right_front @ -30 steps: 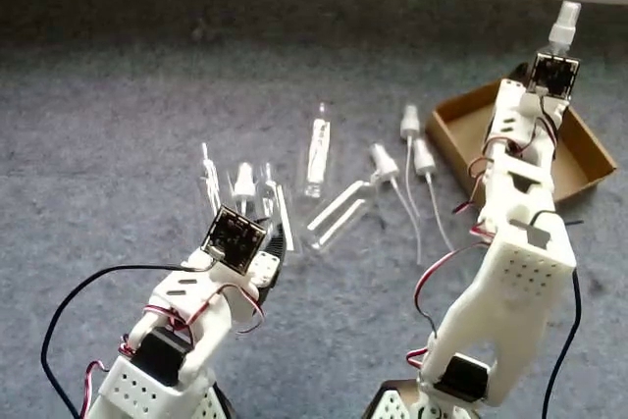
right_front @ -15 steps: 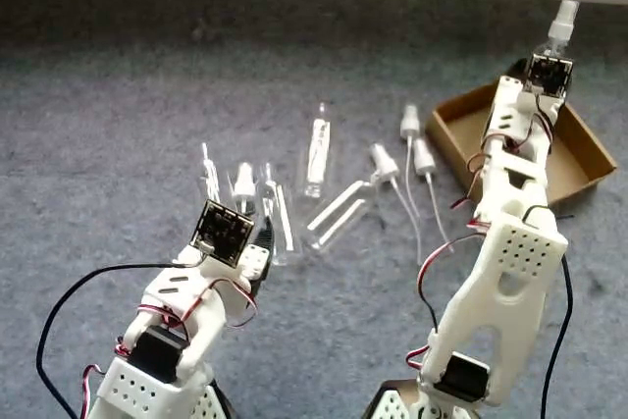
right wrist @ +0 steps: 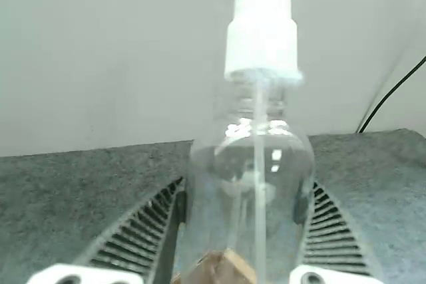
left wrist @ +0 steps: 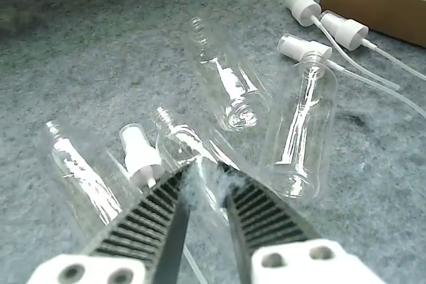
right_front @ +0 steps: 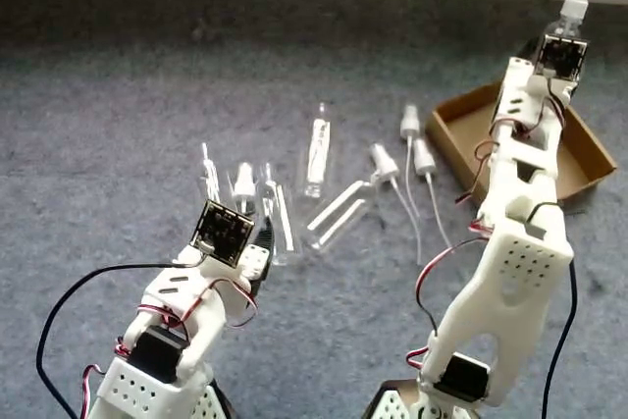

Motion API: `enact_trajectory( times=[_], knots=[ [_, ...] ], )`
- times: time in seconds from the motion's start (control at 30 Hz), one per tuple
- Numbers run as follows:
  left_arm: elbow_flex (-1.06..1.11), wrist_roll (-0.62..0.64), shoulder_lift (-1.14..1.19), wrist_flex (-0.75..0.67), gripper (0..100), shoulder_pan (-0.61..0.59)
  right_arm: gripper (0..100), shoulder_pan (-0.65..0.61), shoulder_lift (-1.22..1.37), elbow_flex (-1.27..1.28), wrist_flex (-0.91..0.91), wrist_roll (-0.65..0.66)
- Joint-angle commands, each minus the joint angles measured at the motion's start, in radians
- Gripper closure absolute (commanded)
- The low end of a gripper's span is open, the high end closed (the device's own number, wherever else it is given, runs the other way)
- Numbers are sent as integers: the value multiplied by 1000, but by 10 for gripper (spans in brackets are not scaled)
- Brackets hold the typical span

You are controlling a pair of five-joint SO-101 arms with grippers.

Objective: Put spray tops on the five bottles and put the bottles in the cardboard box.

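Note:
My right gripper (right_front: 566,32) is raised over the far side of the cardboard box (right_front: 587,149), shut on a clear bottle (right wrist: 247,171) with a white spray top (right wrist: 263,24) on it. My left gripper (left wrist: 208,181) hovers low over the pile, its jaws a narrow gap apart above the body of one bare bottle (left wrist: 174,134). Three more bare bottles lie around it (left wrist: 70,164) (left wrist: 229,88) (left wrist: 303,128). One loose spray top (left wrist: 136,157) lies beside the left fingers. Three others (right_front: 410,123) (right_front: 424,154) (right_front: 383,159) lie near the box.
Everything rests on a grey carpeted table (right_front: 128,105). The box is shallow, open-topped and sits at the right rim. The spray tops' long thin tubes (right_front: 417,228) trail toward the front between the two arms. A pale wall runs along the back.
The right arm lifted the capped bottle higher and a little to the right over the box. The left arm drew back slightly from the bottles, then held still.

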Motion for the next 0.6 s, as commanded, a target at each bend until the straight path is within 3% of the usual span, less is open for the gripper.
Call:
enact_trajectory(
  times=[0.0, 0.4, 0.57],
  knots=[
    [22, -8, -12, -23, 995, -10, 800, 22, -189, 30, 41, -11],
    [22, -12, -12, -23, 995, -7, 800, 8, -668, 366, 153, -11],
    [22, -222, -12, -23, 995, -7, 800, -21, -852, 507, 150, -12]
  ],
)
